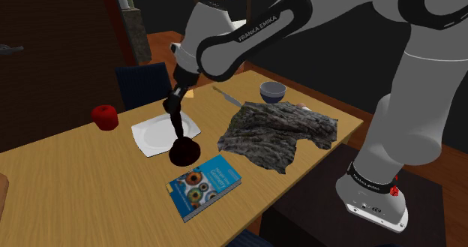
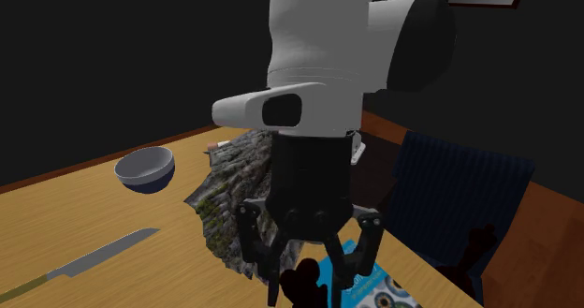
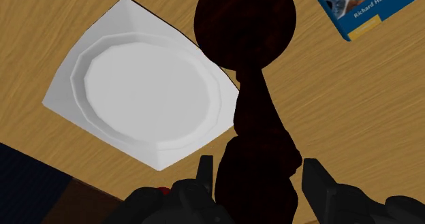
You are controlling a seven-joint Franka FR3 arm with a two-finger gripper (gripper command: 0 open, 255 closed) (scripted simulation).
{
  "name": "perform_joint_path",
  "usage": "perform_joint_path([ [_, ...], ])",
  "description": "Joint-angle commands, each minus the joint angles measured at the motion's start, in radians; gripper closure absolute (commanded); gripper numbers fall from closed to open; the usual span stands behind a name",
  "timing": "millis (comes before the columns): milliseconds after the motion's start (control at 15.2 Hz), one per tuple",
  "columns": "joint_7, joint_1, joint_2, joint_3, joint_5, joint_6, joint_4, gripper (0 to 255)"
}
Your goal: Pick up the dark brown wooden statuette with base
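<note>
The dark brown statuette [image 1: 180, 137] stands upright on its round base by the near corner of the white plate [image 1: 154, 137]. My black gripper [image 1: 174, 105] comes down on its top. In the wrist view the statuette [image 3: 255, 120] sits between the fingers [image 3: 204, 175], which are open with space on both its sides; the gripper [image 3: 257, 169] is not shut on it. I cannot tell whether the base rests on the table or hangs just above it. From the second exterior view the gripper [image 2: 313, 273] straddles the statuette's head [image 2: 301, 286].
On the wooden table [image 1: 67, 178] are a red apple [image 1: 105, 116], a blue book [image 1: 204, 185], a grey mottled cloth [image 1: 281, 133], a dark bowl [image 1: 271, 91] and a knife [image 1: 225, 97]. A dark blue chair [image 1: 142, 84] stands behind the table.
</note>
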Motion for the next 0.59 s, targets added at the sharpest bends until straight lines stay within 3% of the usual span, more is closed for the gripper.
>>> perform_joint_path([
  [0, 0.002, 0.000, -0.009, 0.000, 0.000, -0.025, 0.018, 255],
  [528, 0.006, -0.003, -0.039, -0.001, 0.001, -0.103, 0.067, 255],
])
